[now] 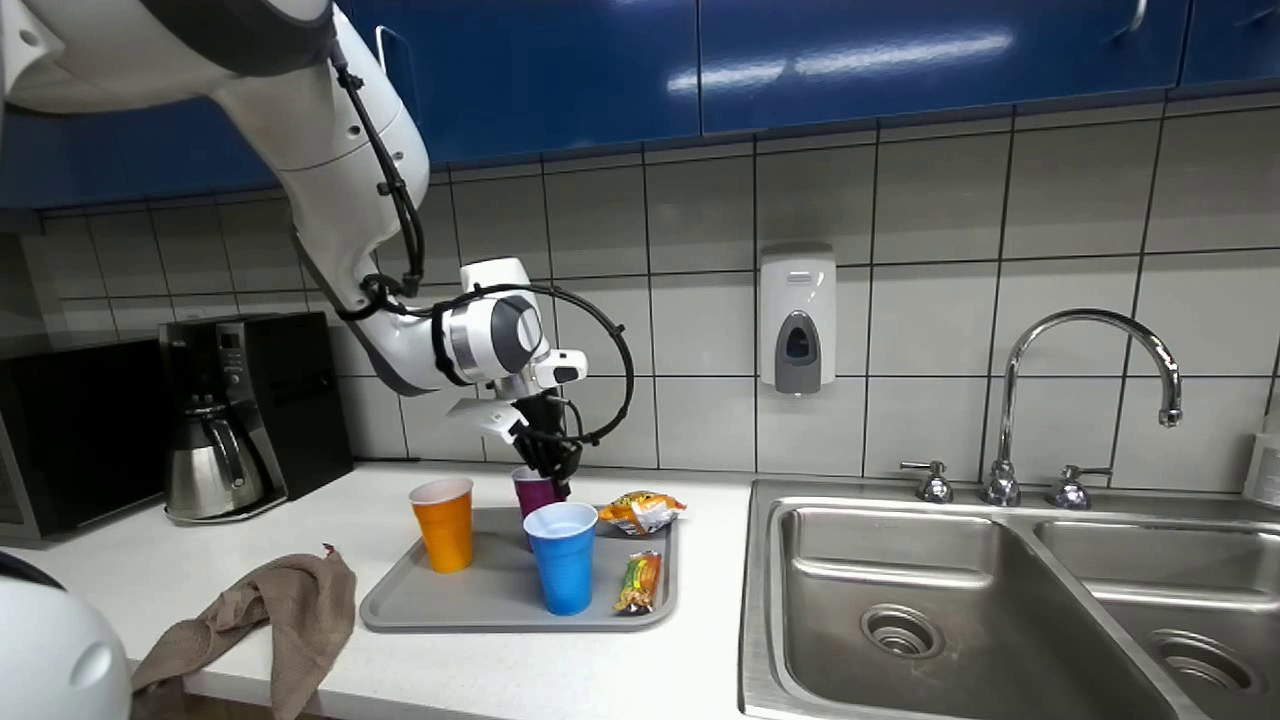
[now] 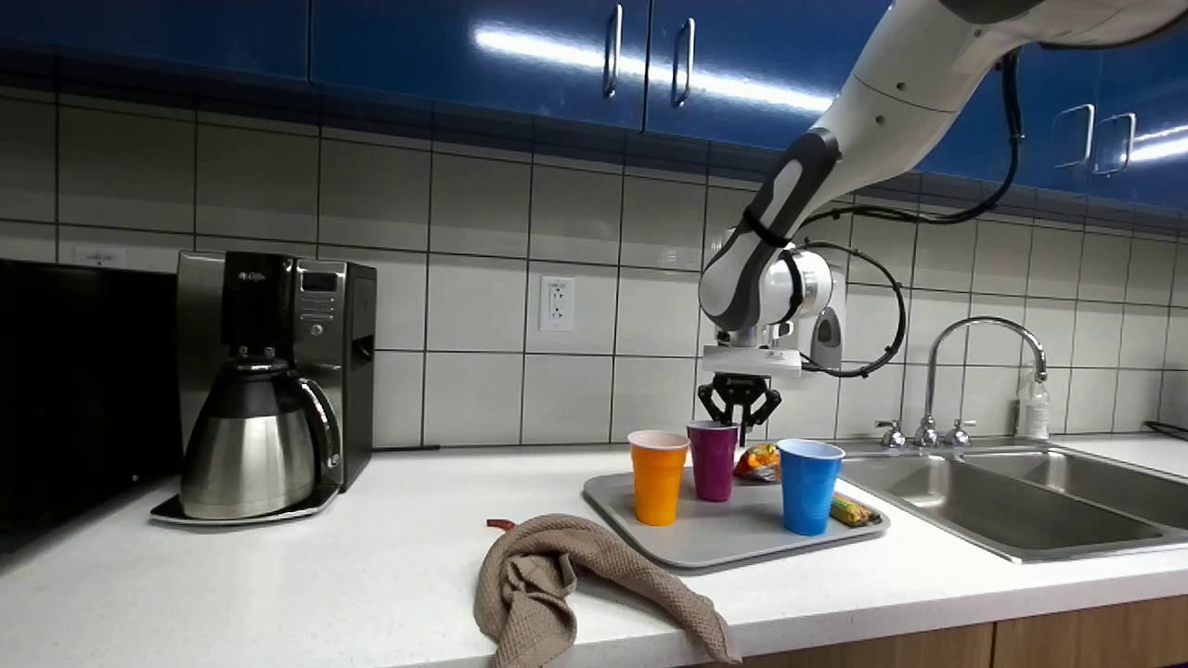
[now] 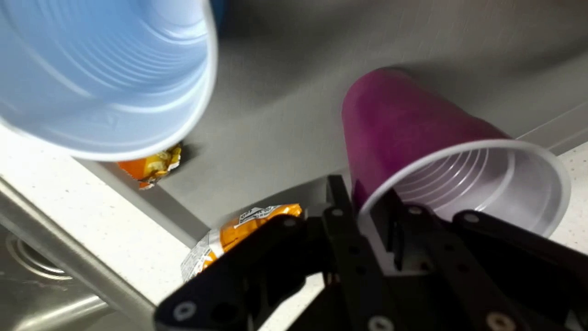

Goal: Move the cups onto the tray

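All three cups stand upright on the grey tray (image 1: 480,600). The orange cup (image 1: 446,530) is on its coffee-maker side, the blue cup (image 1: 563,560) near its front edge. The purple cup (image 2: 713,464) stands towards the back, partly hidden behind the blue one in an exterior view. My gripper (image 3: 364,188) points down at the purple cup's whitish rim. One finger reaches inside the cup and the other is outside, with a narrow gap around the wall, so the jaws are slightly open. The wrist view also shows the blue cup (image 3: 115,82) close by; the orange one is outside it.
Two snack packets, one larger (image 1: 642,512) and one smaller (image 1: 638,582), lie at the tray's sink side. Beyond is the steel sink (image 1: 760,600). A brown towel (image 2: 557,575) lies at the counter's front edge. The coffee pot (image 2: 255,455) stands further along the counter.
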